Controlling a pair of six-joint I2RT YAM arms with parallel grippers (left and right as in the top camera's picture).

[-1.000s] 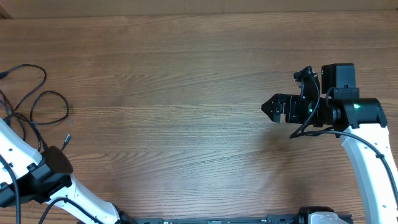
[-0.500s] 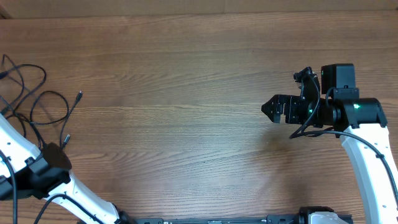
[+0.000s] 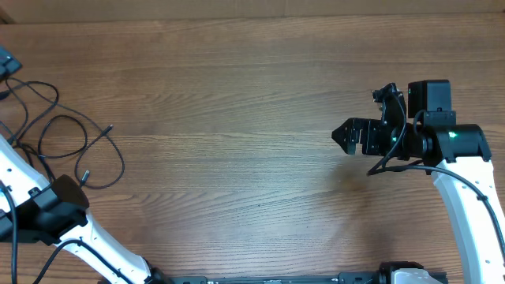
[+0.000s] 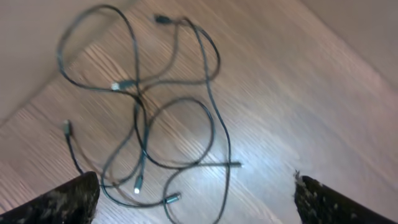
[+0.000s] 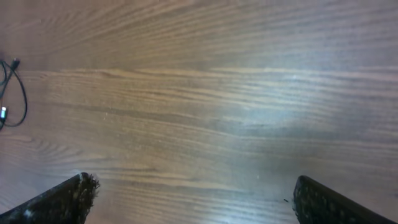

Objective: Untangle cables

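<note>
The cables [image 4: 138,102] are thin black cords with small metal-tipped plugs. They lie in loose crossed loops on the wooden table, with a small knot where several strands meet. In the overhead view they spread along the left edge [image 3: 84,136]. My left gripper [image 4: 196,180] hovers over them, open wide, with nothing between its fingers. My right gripper [image 3: 347,136] hangs open over bare wood far to the right, its fingers [image 5: 68,199] wide apart. One cord end [image 5: 12,93] shows at the far left of the right wrist view.
The left arm [image 3: 47,209] comes in from the lower left, its hand mostly past the overhead view's left edge. The right arm [image 3: 458,166] stands at the right. The table's far edge [image 3: 252,17] runs along the top.
My left gripper has opened and let go of the cords. A strand has dropped and spread out to the right on the table. The right arm has not moved.
</note>
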